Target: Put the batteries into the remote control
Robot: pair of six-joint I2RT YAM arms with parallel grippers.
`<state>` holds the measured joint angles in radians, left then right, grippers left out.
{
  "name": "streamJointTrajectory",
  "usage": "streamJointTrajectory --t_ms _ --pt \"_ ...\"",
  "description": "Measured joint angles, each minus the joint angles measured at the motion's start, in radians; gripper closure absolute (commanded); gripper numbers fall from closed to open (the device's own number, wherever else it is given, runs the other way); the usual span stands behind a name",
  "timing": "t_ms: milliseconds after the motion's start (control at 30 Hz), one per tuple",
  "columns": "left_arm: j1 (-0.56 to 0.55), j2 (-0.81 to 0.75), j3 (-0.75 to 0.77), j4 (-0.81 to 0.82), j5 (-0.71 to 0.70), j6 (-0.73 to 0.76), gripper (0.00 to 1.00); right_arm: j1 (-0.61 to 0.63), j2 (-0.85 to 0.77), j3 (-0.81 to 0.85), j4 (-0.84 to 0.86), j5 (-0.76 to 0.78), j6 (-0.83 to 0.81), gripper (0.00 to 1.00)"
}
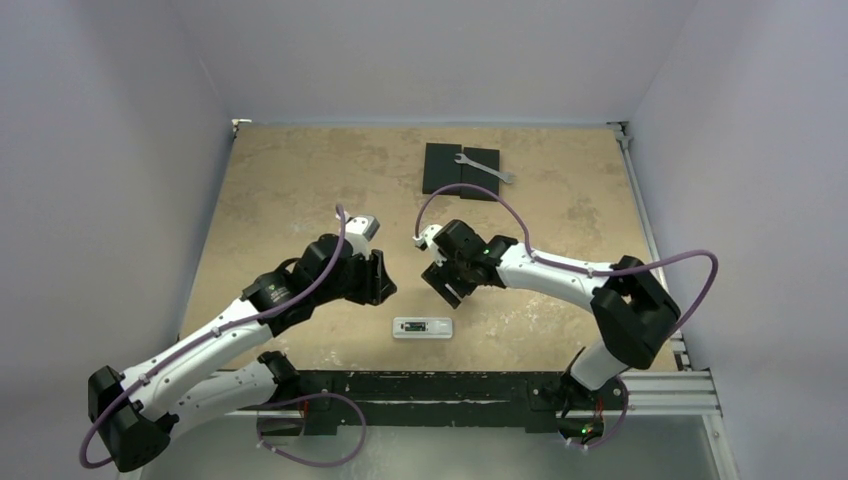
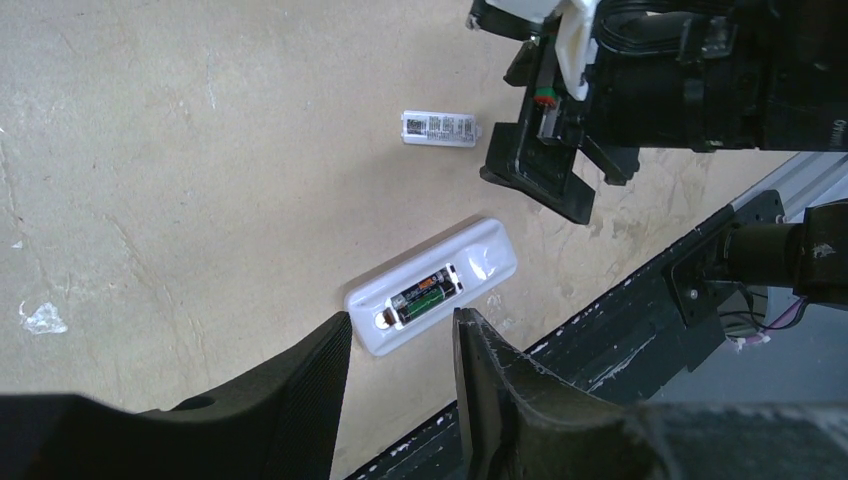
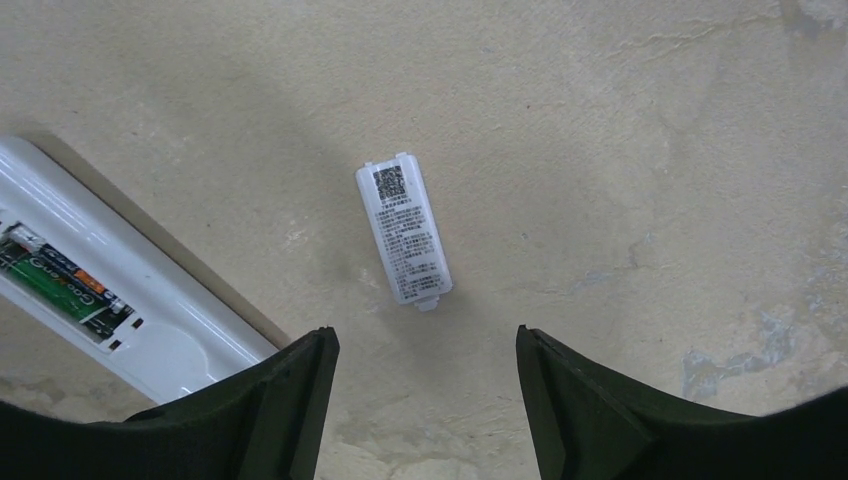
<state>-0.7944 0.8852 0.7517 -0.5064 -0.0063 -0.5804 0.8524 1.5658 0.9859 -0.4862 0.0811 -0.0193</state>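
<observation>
The white remote control [image 1: 424, 327] lies back up near the table's front edge. Two dark batteries [image 2: 428, 296] sit side by side in its open recess; they also show in the right wrist view [image 3: 60, 275]. A small white labelled battery cover [image 3: 404, 232] lies loose on the table beyond the remote [image 2: 432, 283]; it also shows in the left wrist view [image 2: 440, 128]. My left gripper [image 2: 402, 330] is open and empty, hovering beyond the remote and to its left. My right gripper [image 3: 423, 345] is open and empty, above the table just short of the cover.
Two flat black blocks [image 1: 460, 170] with a silver wrench [image 1: 487, 168] on them lie at the back of the table. A black rail [image 1: 440, 385] runs along the front edge. Both grippers [image 1: 383, 280] [image 1: 447, 283] hang close together mid-table.
</observation>
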Motion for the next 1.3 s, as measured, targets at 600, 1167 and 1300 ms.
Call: streamJointTrajectory --t_ms 600,1167,1300 --pt "0.000 -0.024 0.000 -0.007 0.001 0.000 0.58 -0.035 0.169 0.062 0.000 -0.075 -0.019 0.45" --pt "0.000 -0.023 0.000 -0.008 0.001 -0.001 0.58 -0.035 0.175 0.067 0.002 -0.098 -0.020 0.72" --pt "0.000 -0.020 0.000 -0.008 0.001 -0.001 0.58 -0.035 0.175 0.067 0.002 -0.100 -0.019 0.79"
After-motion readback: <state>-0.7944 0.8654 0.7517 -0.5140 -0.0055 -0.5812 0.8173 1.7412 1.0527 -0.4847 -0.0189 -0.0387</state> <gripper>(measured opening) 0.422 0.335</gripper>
